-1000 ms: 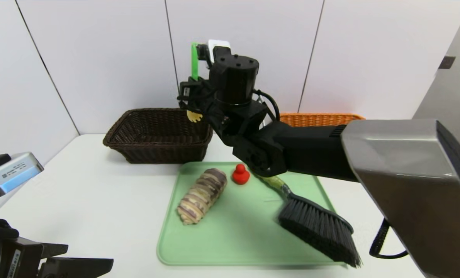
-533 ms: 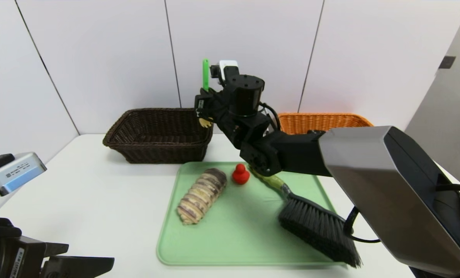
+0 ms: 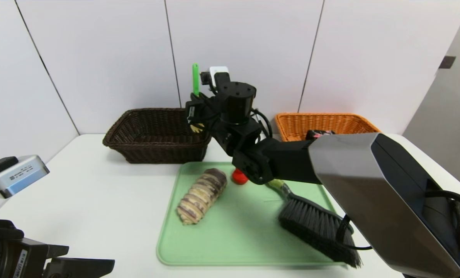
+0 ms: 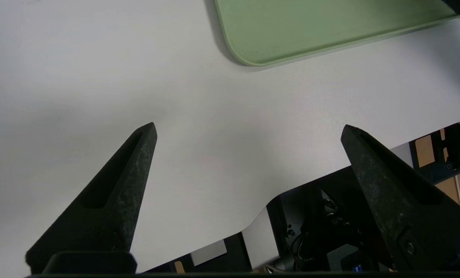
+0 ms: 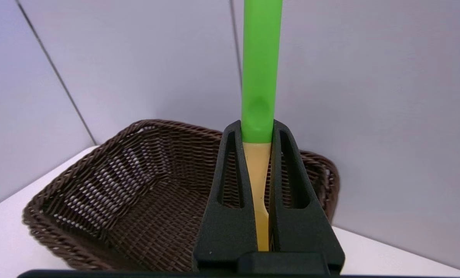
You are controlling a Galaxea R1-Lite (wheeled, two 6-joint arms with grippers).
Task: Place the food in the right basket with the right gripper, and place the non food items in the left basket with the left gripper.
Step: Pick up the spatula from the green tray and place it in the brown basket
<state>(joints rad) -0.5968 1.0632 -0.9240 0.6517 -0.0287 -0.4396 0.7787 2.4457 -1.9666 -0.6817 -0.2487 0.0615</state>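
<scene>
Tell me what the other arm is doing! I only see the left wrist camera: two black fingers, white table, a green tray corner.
Observer: The right gripper is shut on a yellow spoon, with its green handle pointing up.
Operator: Where's it holding it?
Observer: Just above the right rim of the dark brown basket, at the back of the table.
Operator: Is stuff on the tray?
Observer: Yes, a striped roll, a red toy and a black brush lie on the tray.
</scene>
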